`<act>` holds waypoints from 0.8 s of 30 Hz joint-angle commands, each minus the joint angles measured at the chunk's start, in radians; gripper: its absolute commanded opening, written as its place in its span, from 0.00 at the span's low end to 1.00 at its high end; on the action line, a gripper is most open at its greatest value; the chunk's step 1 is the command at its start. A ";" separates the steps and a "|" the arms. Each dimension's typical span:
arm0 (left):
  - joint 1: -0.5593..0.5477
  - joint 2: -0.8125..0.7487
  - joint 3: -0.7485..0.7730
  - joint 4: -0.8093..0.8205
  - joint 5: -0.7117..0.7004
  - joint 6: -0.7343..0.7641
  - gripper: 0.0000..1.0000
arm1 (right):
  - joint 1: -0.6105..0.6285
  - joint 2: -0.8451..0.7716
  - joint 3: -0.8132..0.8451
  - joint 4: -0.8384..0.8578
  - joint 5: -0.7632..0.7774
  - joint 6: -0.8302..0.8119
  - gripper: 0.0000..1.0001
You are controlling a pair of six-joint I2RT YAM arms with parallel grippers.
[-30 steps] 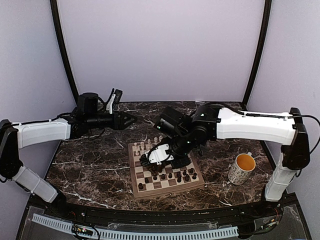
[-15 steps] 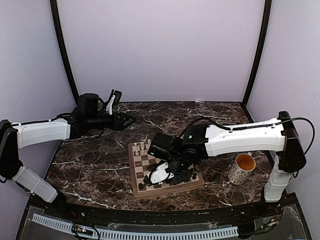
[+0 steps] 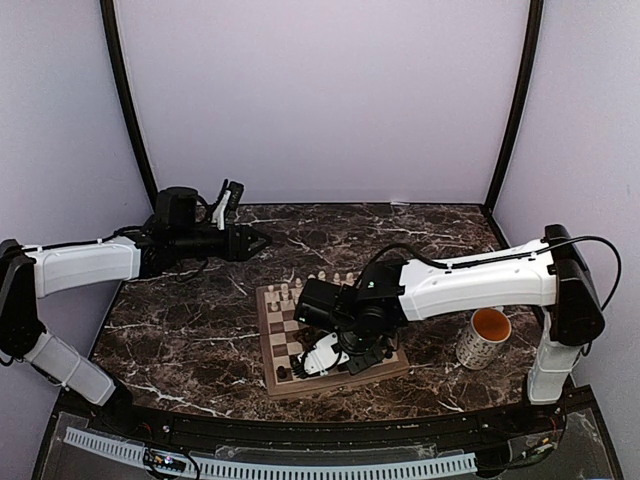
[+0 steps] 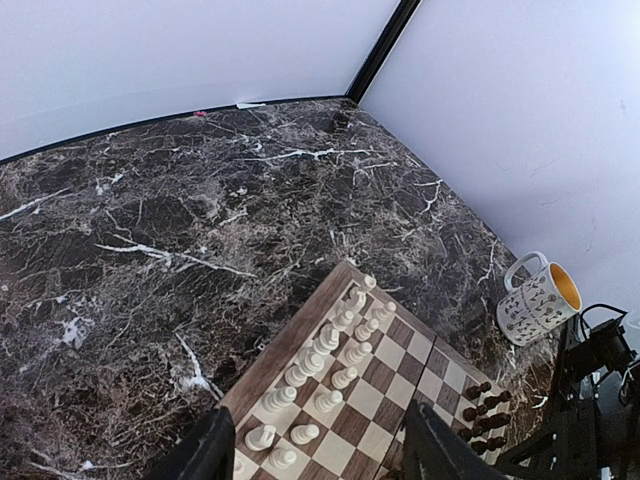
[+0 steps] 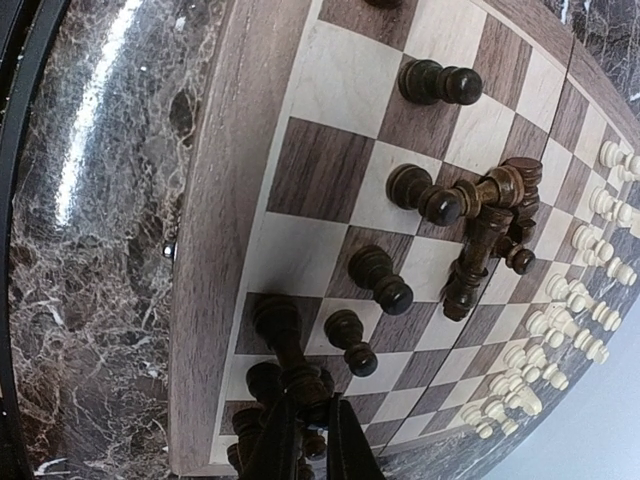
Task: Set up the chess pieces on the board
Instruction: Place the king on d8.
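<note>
The board [image 3: 263,330] lies at mid table. Cream chess pieces [image 4: 330,350] stand in two rows along its far side. Dark chess pieces [image 5: 380,280] stand singly near the near side, and several lie heaped together [image 5: 490,230]. My right gripper [image 3: 315,358] is low over the board's near side, right of its middle. In the right wrist view it [image 5: 305,440] is shut on the top of a tall dark piece [image 5: 300,375] whose base is on a dark edge square. My left gripper [image 3: 262,241] hovers behind and left of the board, open and empty [image 4: 315,455].
A speckled mug [image 3: 484,336] with a yellow inside stands right of the board, also in the left wrist view [image 4: 535,300]. Dark marble tabletop [image 3: 180,330] surrounds the board. The right arm's forearm reaches across the board's right half.
My right gripper has moved a little toward the board's near side and come down there with the dark piece. The left arm has not moved.
</note>
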 commanded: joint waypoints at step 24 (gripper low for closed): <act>0.009 -0.011 0.028 -0.008 0.024 0.001 0.60 | 0.015 0.013 0.009 -0.049 -0.006 0.031 0.23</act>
